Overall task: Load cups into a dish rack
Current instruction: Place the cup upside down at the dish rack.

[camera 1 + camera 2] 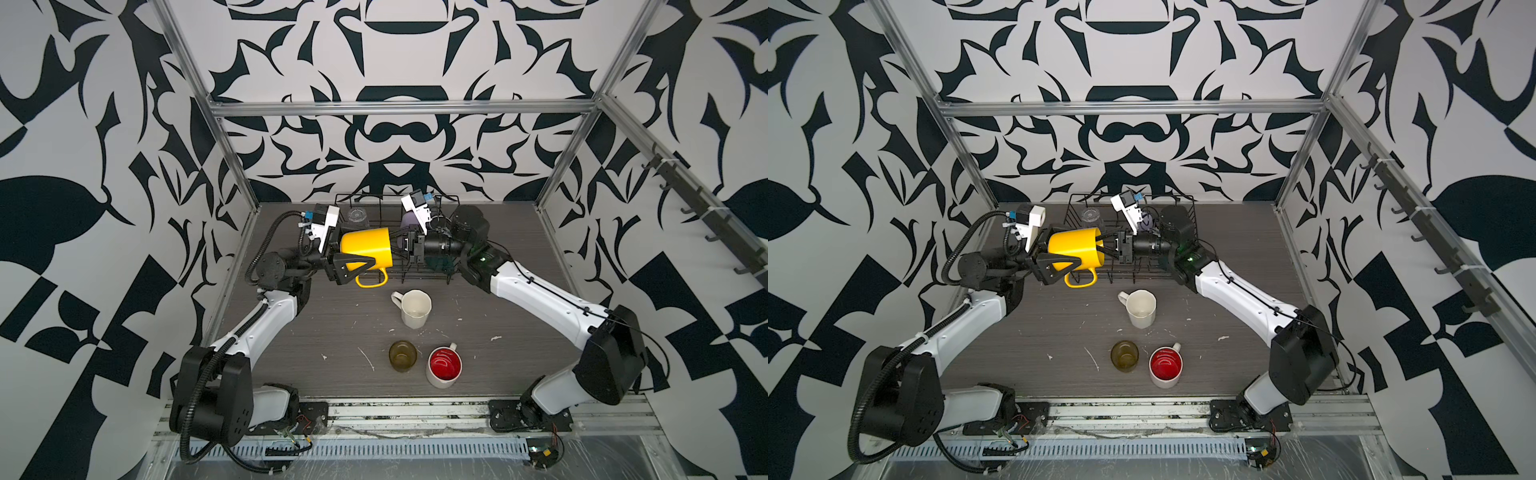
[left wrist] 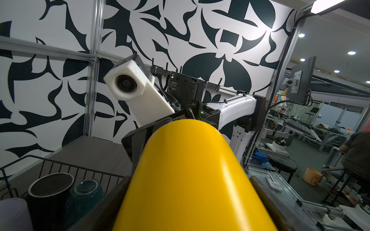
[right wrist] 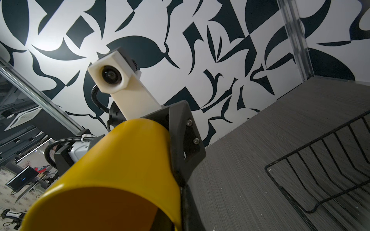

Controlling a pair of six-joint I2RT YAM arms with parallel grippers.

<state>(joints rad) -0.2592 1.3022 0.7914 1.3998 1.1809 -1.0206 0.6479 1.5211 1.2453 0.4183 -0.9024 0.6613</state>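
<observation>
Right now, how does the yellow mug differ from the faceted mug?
The yellow mug is held off the table, lying on its side; the faceted mug stands upright on it. The yellow mug's wall is smooth and bright yellow; the faceted mug's is white and angular. Both have one handle.
</observation>
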